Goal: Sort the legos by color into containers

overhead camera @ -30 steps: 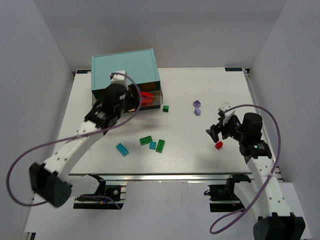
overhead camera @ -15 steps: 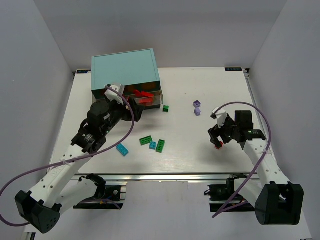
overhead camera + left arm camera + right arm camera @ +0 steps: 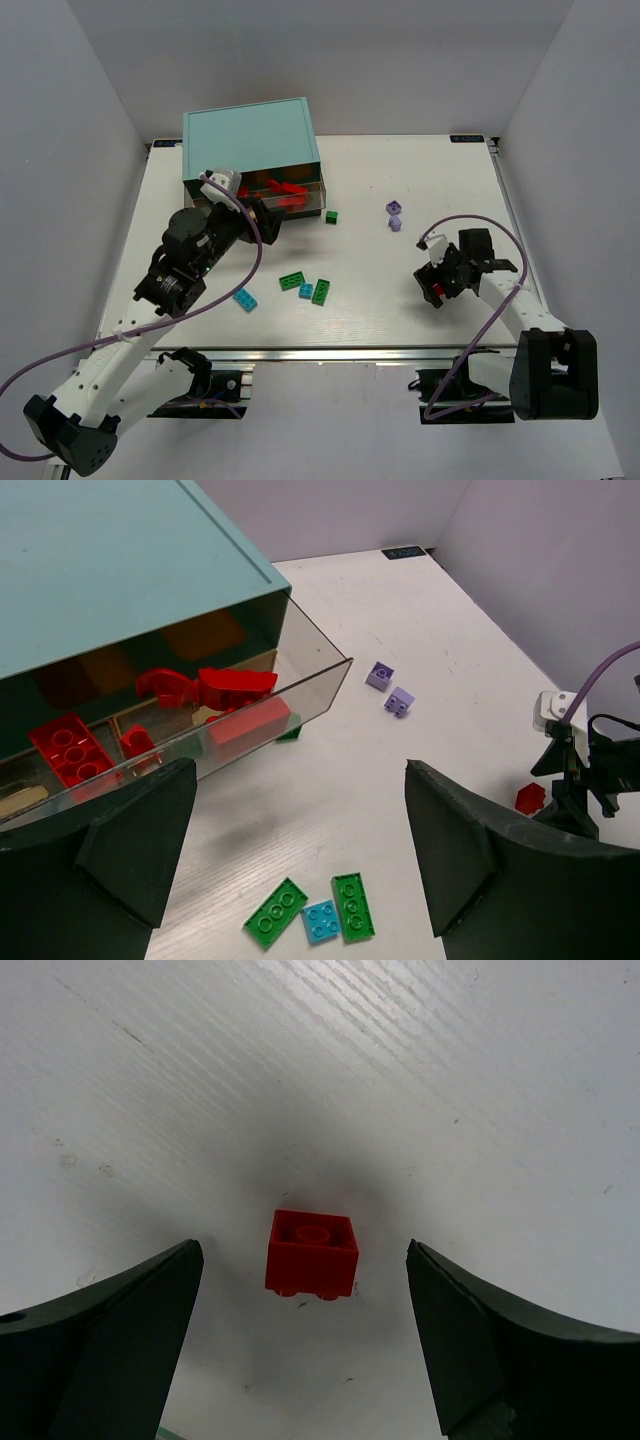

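The teal cabinet has its drawer open, red pieces inside; the left gripper hangs spread before it. The right gripper, also spread, straddles a red brick on the table; closing off-centre may flick it away.

Plastic things on a matt white surface

The surface shows fine parallel lines, like a grain, and some small dark scuffs. The red brick is smooth hard plastic with a soft shine. The right pincer looks like matt black plastic, a little grainy. The drawer has a brownish translucent plastic wall, glossy and reflecting. The cabinet top is smooth, matt teal. The green bricks are shiny plastic.
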`<action>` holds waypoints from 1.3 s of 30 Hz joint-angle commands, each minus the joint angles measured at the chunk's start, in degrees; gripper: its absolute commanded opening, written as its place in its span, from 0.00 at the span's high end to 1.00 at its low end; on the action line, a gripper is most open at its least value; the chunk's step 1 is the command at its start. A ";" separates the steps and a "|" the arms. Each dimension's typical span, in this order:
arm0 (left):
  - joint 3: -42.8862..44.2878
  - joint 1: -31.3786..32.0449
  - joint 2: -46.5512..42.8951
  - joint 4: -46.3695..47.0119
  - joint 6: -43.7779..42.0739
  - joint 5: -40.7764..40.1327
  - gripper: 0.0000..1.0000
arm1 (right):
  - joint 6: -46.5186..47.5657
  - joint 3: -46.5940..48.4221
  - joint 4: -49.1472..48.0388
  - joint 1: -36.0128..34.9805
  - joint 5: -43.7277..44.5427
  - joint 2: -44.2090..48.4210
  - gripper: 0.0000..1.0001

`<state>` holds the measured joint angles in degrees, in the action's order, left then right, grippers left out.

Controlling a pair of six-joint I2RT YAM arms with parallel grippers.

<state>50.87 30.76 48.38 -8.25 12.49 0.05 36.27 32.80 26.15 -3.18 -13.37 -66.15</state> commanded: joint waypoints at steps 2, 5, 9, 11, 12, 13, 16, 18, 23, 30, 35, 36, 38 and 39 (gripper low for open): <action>-0.77 0.09 -0.48 0.78 -0.89 0.83 0.06 | 0.38 -0.28 -3.39 -0.33 1.15 -1.26 0.14; -0.77 0.09 -0.57 0.95 -0.98 -1.00 0.06 | 0.38 -0.10 -3.56 -0.60 1.24 -2.93 0.21; -1.04 0.09 -1.09 1.04 -1.33 -1.55 0.06 | 0.47 0.60 -3.04 -0.69 0.97 -4.34 0.37; -1.13 0.09 -1.36 1.04 -1.42 -1.90 0.05 | 0.64 1.04 -2.77 -0.69 0.89 -4.95 0.43; -1.21 0.09 -1.53 1.04 -1.42 -1.99 0.05 | 0.64 1.22 -2.34 -0.60 0.71 -4.95 0.50; -1.30 0.09 -1.71 1.22 -1.50 -2.16 0.05 | 0.82 1.48 -2.25 -0.77 0.54 -4.87 0.54; -1.48 0.09 -2.24 1.31 -1.68 -2.43 0.05 | 1.52 2.70 -1.11 -0.95 -0.60 -4.17 0.68; -1.83 0.09 -2.50 1.83 -1.94 -2.86 0.05 | 2.57 4.29 -0.14 -1.21 -1.84 -3.02 0.77; -2.44 0.09 -2.85 2.19 -2.38 -4.09 0.05 | 3.11 16.20 3.81 -3.93 -5.61 -2.05 0.86; -3.85 0.09 -4.78 3.15 -4.31 -7.95 0.05 | -2.34 38.87 5.93 -14.89 -10.54 -8.72 0.90; -5.52 -0.44 -6.28 4.73 -6.25 -10.86 0.05 | -6.73 54.10 3.83 -23.27 -9.84 -17.68 0.89; -5.69 -0.44 -6.37 4.82 -6.51 -11.13 0.05 | -7.26 58.91 3.82 -24.32 -9.58 -19.44 0.89; -6.05 -0.44 -6.54 5.17 -7.21 -12.09 0.05 | -8.93 63.16 2.77 -27.84 -9.66 -23.84 0.88; -6.13 -0.44 -6.46 5.17 -7.48 -12.36 0.05 | -9.63 64.83 2.33 -28.54 -9.84 -25.42 0.88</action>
<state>45.23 30.55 42.52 -4.58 6.85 -9.96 30.41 92.58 29.89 -29.26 -22.28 -88.23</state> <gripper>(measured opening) 0.948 0.429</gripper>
